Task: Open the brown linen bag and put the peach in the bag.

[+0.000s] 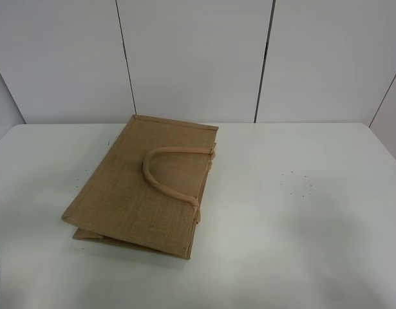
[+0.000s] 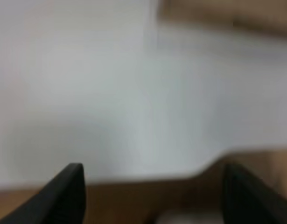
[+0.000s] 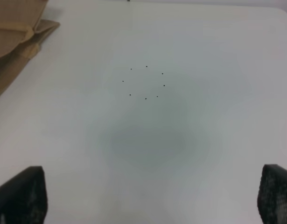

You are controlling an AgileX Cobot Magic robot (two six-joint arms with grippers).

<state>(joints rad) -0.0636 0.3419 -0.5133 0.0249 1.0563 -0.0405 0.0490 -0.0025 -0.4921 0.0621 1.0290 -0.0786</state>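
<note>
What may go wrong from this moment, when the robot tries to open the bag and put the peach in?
1. The bag lies flat and folded on the table, its handle resting on top; a pull on the handle may drag the whole bag instead of opening it.
2. No peach shows in any view, so the robot may have nothing to pick.
3. The left wrist view is blurred, so the open left hand may be aimed poorly.

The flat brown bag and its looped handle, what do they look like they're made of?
The flat tan-brown bag looks like coarse woven jute or linen: matte, with a faint visible weave. Its lighter beige looped handle looks like a padded, rounded cord or fabric tube, smoother than the body; its exact material is unclear.
</note>
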